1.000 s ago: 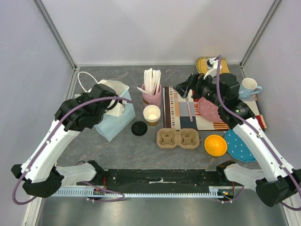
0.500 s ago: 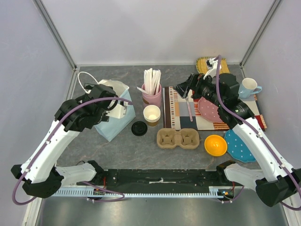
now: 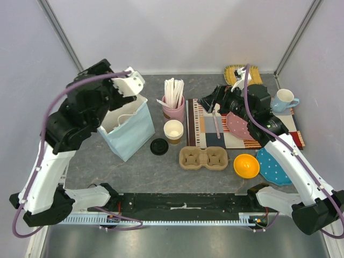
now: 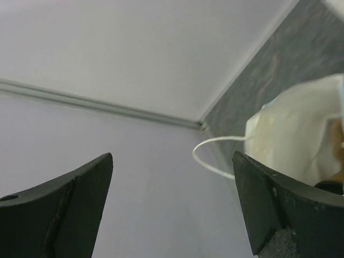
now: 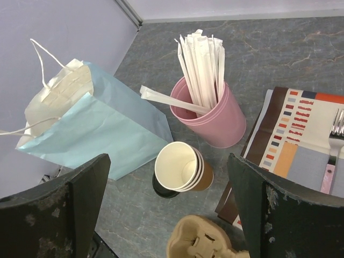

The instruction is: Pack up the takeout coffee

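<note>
The light blue paper bag (image 3: 129,129) stands open at the left, white inside, with string handles. My left gripper (image 3: 135,86) hangs open and empty above its back rim; in the left wrist view the gripper (image 4: 173,161) frames the wall, with the bag's mouth (image 4: 293,134) at the right. A brown patch (image 4: 337,141) shows inside that mouth; I cannot tell whether it is the takeout coffee, which is otherwise hidden. Unlidded paper cups (image 3: 173,130) (image 5: 180,166) stand stacked beside a loose black lid (image 3: 159,146). My right gripper (image 3: 208,102) (image 5: 167,183) is open to their right, holding nothing.
A pink cup of wrapped sticks (image 3: 173,107) stands behind the paper cups. A cardboard cup carrier (image 3: 203,158) and an orange bowl (image 3: 246,165) lie in front. A striped placemat (image 3: 242,131), dotted plates, a blue mug (image 3: 284,99) and a woven basket (image 3: 236,72) fill the right.
My left gripper has opened and risen out of the bag's mouth, up and toward the back. The bag now stands partly uncovered. The right arm has barely moved.
</note>
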